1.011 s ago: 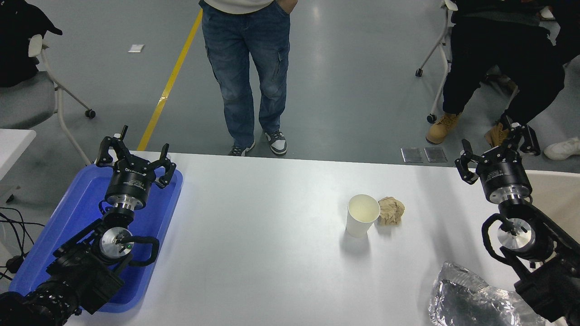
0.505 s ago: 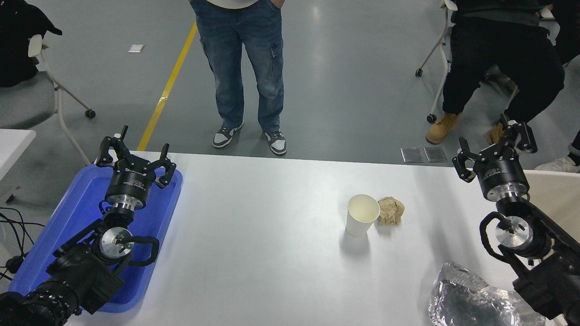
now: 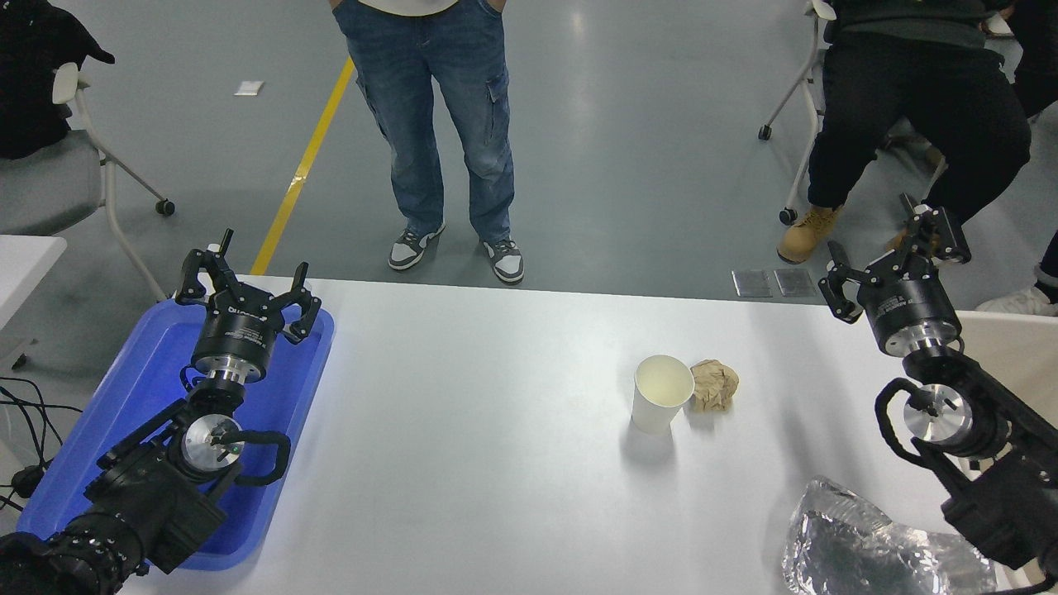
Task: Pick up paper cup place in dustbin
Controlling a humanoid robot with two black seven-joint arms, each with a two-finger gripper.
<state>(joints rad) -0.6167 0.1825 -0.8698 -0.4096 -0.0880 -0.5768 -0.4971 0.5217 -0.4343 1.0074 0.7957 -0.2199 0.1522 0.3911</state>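
The cup (image 3: 662, 404) stands upright near the table's (image 3: 496, 463) far edge, light and easily crushed; grip its wall gently. Right pincer (image 3: 894, 258) is apart, empty.

The dustbin (image 3: 1012, 351) shows only as a beige sliver behind the right arm at the picture's right edge, the silver foil bag (image 3: 876, 549) is cut by the bottom edge, and the standing person (image 3: 438, 124) is cropped above the waist.
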